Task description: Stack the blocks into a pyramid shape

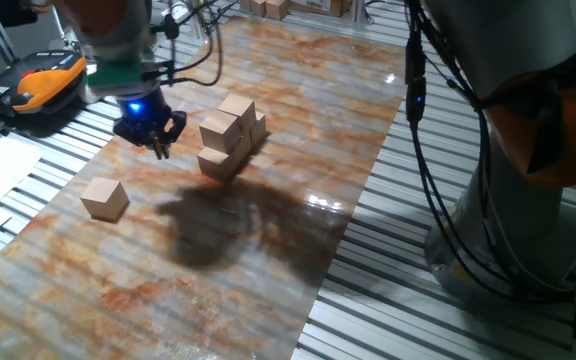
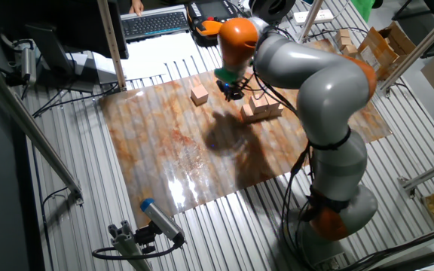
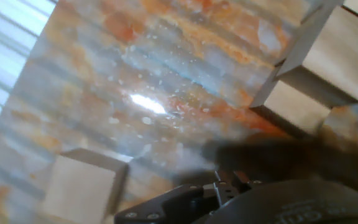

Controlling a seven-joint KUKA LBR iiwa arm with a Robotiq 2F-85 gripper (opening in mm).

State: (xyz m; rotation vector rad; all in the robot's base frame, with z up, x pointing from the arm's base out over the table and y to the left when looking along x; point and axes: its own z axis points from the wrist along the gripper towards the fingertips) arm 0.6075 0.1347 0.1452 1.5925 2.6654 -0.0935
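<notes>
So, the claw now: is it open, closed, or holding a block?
Claw: empty, no block in it, above the mat between the lone block and the pile; it is closed.

No text, label, brand or number can be read anywhere in these views. Faint raised lettering is glimpsed on the dark housing [image 3: 297, 211] at the bottom edge of the hand view, but it is too blurred to be made out. The keyboard [image 2: 155, 22] in the other fixed view is seen too small for any key legends.
</notes>
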